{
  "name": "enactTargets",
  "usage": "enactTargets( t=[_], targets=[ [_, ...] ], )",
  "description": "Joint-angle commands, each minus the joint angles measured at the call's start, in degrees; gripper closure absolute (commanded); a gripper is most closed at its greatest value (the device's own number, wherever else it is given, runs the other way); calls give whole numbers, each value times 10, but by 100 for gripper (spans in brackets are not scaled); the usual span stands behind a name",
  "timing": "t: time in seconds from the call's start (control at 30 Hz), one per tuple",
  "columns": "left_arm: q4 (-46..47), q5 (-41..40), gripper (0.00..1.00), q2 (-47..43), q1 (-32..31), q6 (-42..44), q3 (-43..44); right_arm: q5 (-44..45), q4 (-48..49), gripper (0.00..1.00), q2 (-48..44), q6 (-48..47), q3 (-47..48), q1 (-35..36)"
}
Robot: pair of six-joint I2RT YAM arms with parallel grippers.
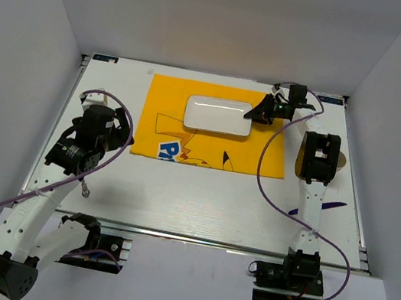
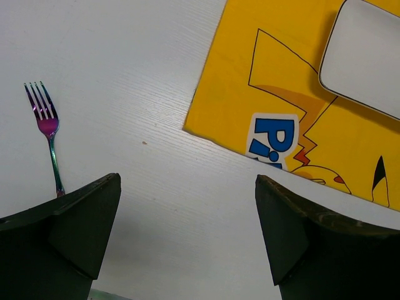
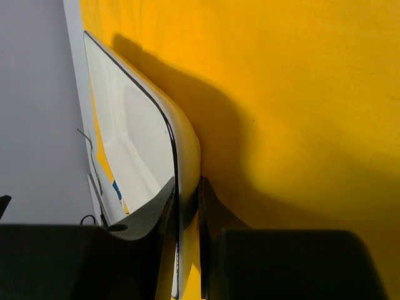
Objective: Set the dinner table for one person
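Observation:
The white rectangular plate (image 1: pixel 218 116) lies on the yellow cartoon-printed mat (image 1: pixel 161 116) at the back middle of the white dinner table (image 1: pixel 200 196). My right gripper (image 1: pixel 258 112) is shut on the plate's right rim; in the right wrist view the fingers (image 3: pixel 187 195) pinch the rim of the plate (image 3: pixel 137 125), one inside and one outside, over the mat (image 3: pixel 300 94). My left gripper (image 1: pixel 121 127) hovers left of the mat, open and empty (image 2: pixel 187 212). A purple iridescent fork (image 2: pixel 47 128) lies on the table (image 2: pixel 137 75) left of it.
The left wrist view shows the mat's corner (image 2: pixel 281 81) and the plate's corner (image 2: pixel 369 56). A brown round object (image 1: pixel 341 159) and a dark purple utensil (image 1: pixel 335 206) lie partly hidden under the right arm. Grey walls surround the table.

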Motion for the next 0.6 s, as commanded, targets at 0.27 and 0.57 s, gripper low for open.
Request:
enactTargets(
  t=[0.27, 0.57],
  targets=[
    [11, 6, 2, -6, 3, 6, -2, -94, 15, 73, -7, 34, 58, 4],
    [11, 6, 2, -7, 3, 6, -2, -84, 15, 11, -58, 32, 36, -2]
  ],
)
